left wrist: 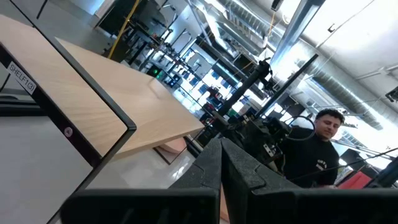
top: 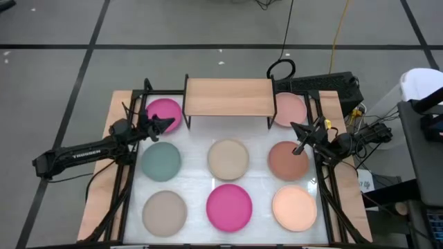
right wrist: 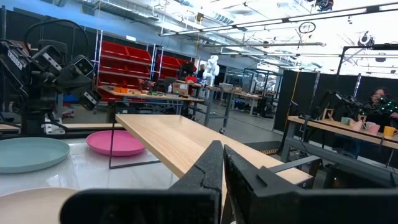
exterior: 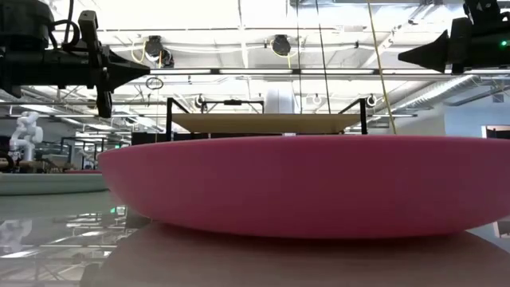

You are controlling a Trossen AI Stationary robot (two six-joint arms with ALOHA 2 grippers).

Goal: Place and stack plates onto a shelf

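Several round plates lie flat on the white table in the high view: magenta [top: 164,113] and pale pink [top: 288,108] beside the shelf [top: 228,97], then teal [top: 160,159], beige [top: 228,159], brown [top: 288,159], taupe [top: 164,211], a second magenta [top: 229,206] and peach [top: 294,207]. The shelf's wooden top carries nothing. My left gripper [top: 168,123] hovers shut by the far magenta plate's near edge, raised well above the table [exterior: 145,70]. My right gripper [top: 294,126] hovers shut between the pale pink and brown plates, equally high [exterior: 402,57]. Each points toward the shelf [left wrist: 124,106] [right wrist: 186,143].
Black frame rails run along the table's left [top: 128,194] and right [top: 325,200] sides under the arms. Cables and equipment sit off the right edge [top: 374,131]. A person [left wrist: 323,134] stands beyond the table. The near magenta plate [exterior: 303,187] fills the low view.
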